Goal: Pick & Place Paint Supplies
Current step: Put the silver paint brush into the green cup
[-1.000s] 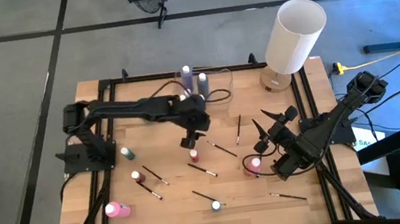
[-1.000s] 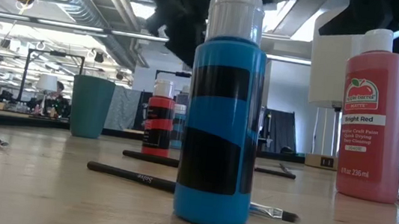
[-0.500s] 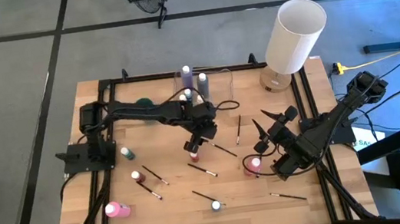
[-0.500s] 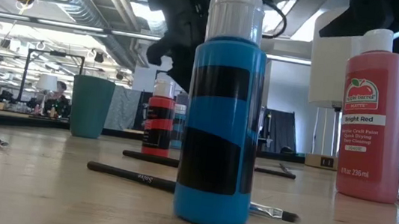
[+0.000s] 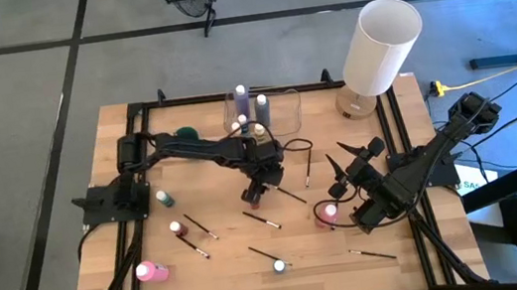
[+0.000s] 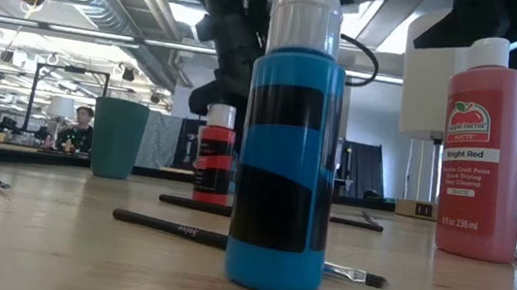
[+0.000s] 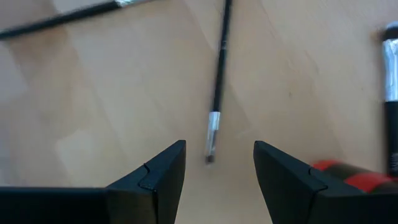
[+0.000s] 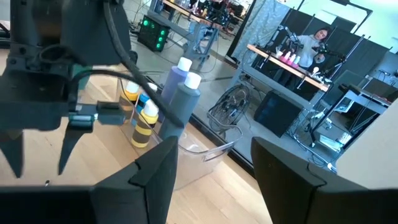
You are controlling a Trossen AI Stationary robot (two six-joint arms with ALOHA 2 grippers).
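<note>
My left gripper (image 5: 257,193) (image 7: 219,163) hangs open over the middle of the table, pointing steeply down. A thin dark paintbrush (image 7: 217,93) lies on the wood below it, its bristle tip (image 7: 210,152) showing in the gap between the fingers. A red-and-black paint bottle (image 6: 215,155) (image 7: 341,174) stands upright just beside one finger, apart from it. In the low view the gripper (image 6: 219,82) is right above that bottle's pale cap. My right gripper (image 5: 338,161) (image 8: 214,180) waits open at the right, pointing level toward the far side.
A clear container (image 5: 276,113) at the far edge holds several bottles. A large white cylinder (image 5: 380,44) stands far right. Green (image 5: 162,198), pink (image 5: 150,271), blue (image 5: 279,265) and red (image 5: 326,214) bottles and several brushes (image 5: 263,219) are scattered on the near half.
My left gripper has come down, ending low over the red-and-black bottle. It stayed open. The red-and-black bottle has shifted slightly.
</note>
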